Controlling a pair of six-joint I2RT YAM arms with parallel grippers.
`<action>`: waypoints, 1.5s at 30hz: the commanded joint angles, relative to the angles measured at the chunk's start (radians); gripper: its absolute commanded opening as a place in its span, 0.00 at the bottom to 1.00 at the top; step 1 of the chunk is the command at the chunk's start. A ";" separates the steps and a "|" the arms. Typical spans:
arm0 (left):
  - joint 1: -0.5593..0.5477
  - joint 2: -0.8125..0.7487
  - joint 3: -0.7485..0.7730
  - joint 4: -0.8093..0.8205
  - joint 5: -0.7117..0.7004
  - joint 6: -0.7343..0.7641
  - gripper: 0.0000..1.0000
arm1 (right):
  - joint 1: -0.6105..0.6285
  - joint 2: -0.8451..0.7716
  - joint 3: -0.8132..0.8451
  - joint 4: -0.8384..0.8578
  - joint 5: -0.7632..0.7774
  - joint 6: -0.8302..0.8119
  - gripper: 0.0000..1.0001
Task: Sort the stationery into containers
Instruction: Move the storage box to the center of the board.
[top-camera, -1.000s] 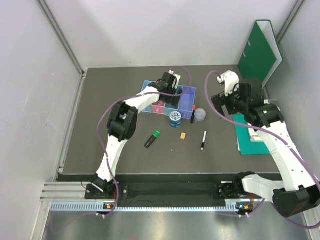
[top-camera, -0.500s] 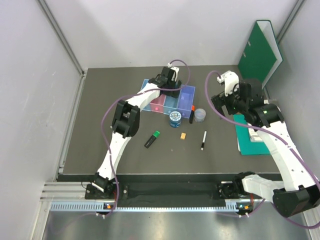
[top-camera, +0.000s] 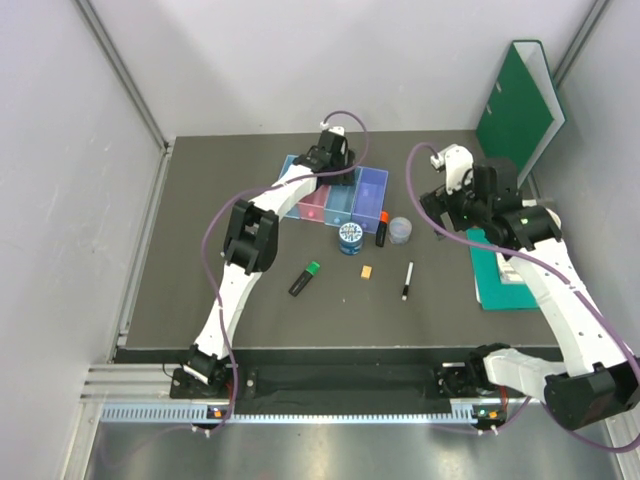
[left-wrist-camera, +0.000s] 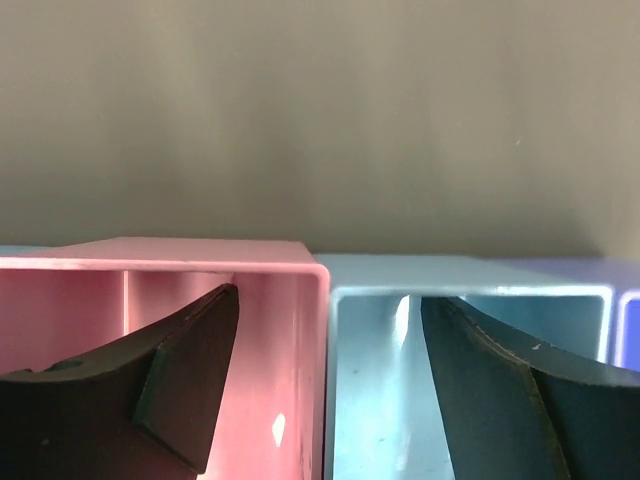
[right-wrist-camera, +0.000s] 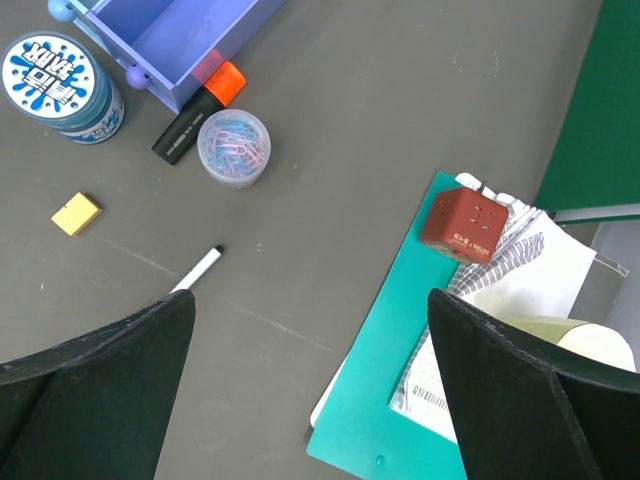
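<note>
Between the left jaws, spread apart and holding nothing: the shared wall of the pink tray (left-wrist-camera: 285, 300) and a light-blue tray (left-wrist-camera: 370, 400), part of the row of containers (top-camera: 372, 190). Beneath the right jaws, spread wide and equally empty, high over the dark surface (right-wrist-camera: 340, 120): most of the loose stationery. Just off one tip, the end of a thin pen (right-wrist-camera: 200, 268); probably light, stiff and prone to rolling, best pinched across mid-shaft. Farther ahead, a tiny yellow eraser (right-wrist-camera: 76, 213), likely grippy but low, needing a close pinch on its sides. Beyond that, a small clear pot (right-wrist-camera: 233, 148) of paper clips and an orange-capped highlighter (right-wrist-camera: 195, 108) touching the purple tray (right-wrist-camera: 170, 30), with a blue patterned tin (right-wrist-camera: 60, 80) just beside. Highlighter likely light and rigid, best taken across the barrel; tin and pot round, smooth, probably slippery, best gripped across the full width. Toward the other tip, a teal flat tray (right-wrist-camera: 380, 400) carrying a red cube (right-wrist-camera: 462, 225). Well apart from both jaws, a green-capped highlighter (top-camera: 305, 278).
</note>
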 joint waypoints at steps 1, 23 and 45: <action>0.011 0.014 -0.081 -0.056 0.107 -0.219 0.78 | 0.009 0.002 -0.006 0.033 0.003 0.014 1.00; 0.071 0.037 -0.139 0.183 0.346 -0.629 0.71 | 0.009 0.088 0.042 0.007 0.052 -0.005 0.99; -0.029 0.017 -0.180 0.133 0.221 -0.614 0.68 | 0.003 0.088 0.037 0.032 0.052 -0.005 1.00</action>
